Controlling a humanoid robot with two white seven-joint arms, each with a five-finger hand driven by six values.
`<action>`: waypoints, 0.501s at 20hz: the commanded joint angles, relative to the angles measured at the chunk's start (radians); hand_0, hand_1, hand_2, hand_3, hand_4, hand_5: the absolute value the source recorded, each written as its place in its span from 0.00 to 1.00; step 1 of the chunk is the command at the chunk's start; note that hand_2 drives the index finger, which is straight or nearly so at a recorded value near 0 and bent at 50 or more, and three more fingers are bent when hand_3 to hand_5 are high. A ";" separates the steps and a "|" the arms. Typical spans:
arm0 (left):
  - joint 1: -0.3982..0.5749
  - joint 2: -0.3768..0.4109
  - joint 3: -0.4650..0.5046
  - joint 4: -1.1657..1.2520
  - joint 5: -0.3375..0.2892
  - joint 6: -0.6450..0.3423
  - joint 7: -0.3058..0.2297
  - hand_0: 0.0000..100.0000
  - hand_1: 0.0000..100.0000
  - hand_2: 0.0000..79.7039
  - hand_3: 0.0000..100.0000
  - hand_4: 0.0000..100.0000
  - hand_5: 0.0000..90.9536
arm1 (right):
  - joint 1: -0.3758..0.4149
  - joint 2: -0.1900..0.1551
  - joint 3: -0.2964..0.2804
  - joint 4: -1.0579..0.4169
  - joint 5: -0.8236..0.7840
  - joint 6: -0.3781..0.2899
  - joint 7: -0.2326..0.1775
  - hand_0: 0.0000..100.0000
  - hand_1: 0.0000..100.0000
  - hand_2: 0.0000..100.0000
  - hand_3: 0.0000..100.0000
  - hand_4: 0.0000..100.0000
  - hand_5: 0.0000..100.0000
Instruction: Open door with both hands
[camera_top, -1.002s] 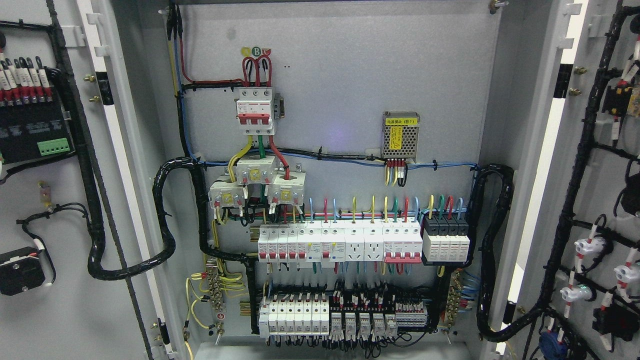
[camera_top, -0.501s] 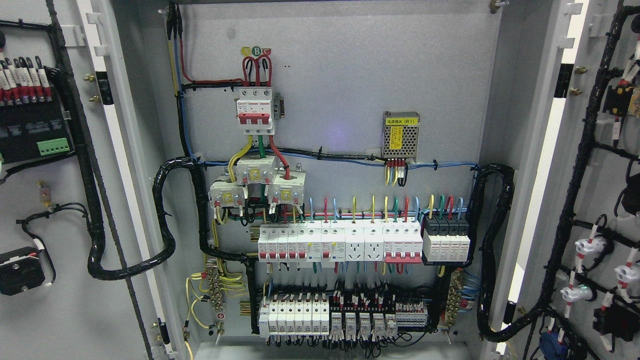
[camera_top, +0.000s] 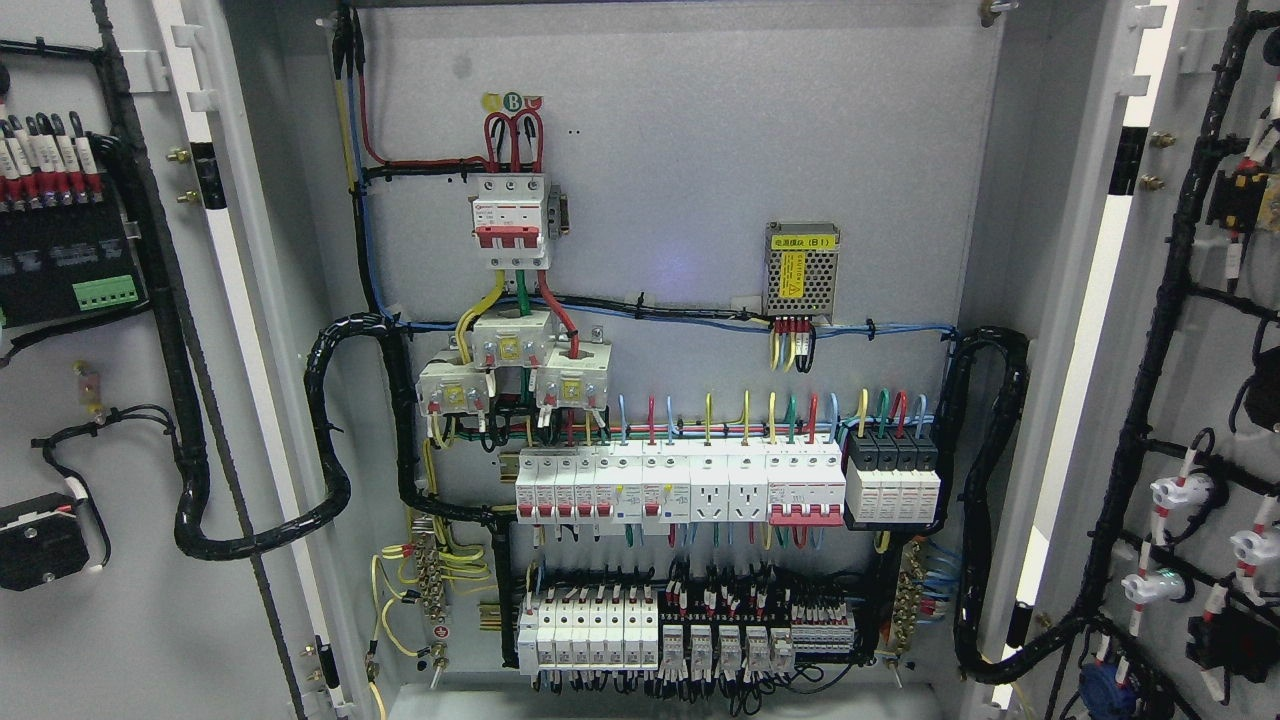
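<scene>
An open grey metal electrical cabinet (camera_top: 680, 180) fills the view. Its left grey door (camera_top: 120, 620) and right grey door (camera_top: 1215, 330) both stand swung wide, wiring on their inner faces. Inside sit rows of white circuit breakers (camera_top: 680, 485) and a black cable bundle (camera_top: 330, 440). No robot hand is in view, so neither hand's state can be told.

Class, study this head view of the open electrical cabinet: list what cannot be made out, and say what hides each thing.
- Robot hands: neither shows in the head view, so their state is unknown.
- Grey left door: cut off by the left edge; its outer face and handle are hidden.
- Grey right door: cut off by the right edge.
- Yellow label on the metal mesh power supply: print too small to read.
- Bottom row of white terminal blocks: markings too small.
</scene>
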 joint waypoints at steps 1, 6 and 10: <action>-0.069 -0.055 0.060 0.304 -0.003 0.076 0.003 0.00 0.00 0.00 0.00 0.00 0.00 | -0.096 0.077 -0.043 0.179 0.112 0.097 -0.012 0.38 0.00 0.00 0.00 0.00 0.00; -0.069 -0.060 0.063 0.304 -0.075 0.111 0.005 0.00 0.00 0.00 0.00 0.00 0.00 | -0.155 0.118 -0.043 0.249 0.141 0.195 -0.016 0.38 0.00 0.00 0.00 0.00 0.00; -0.069 -0.060 0.064 0.296 -0.119 0.120 0.006 0.00 0.00 0.00 0.00 0.00 0.00 | -0.156 0.123 -0.044 0.249 0.198 0.253 -0.059 0.38 0.00 0.00 0.00 0.00 0.00</action>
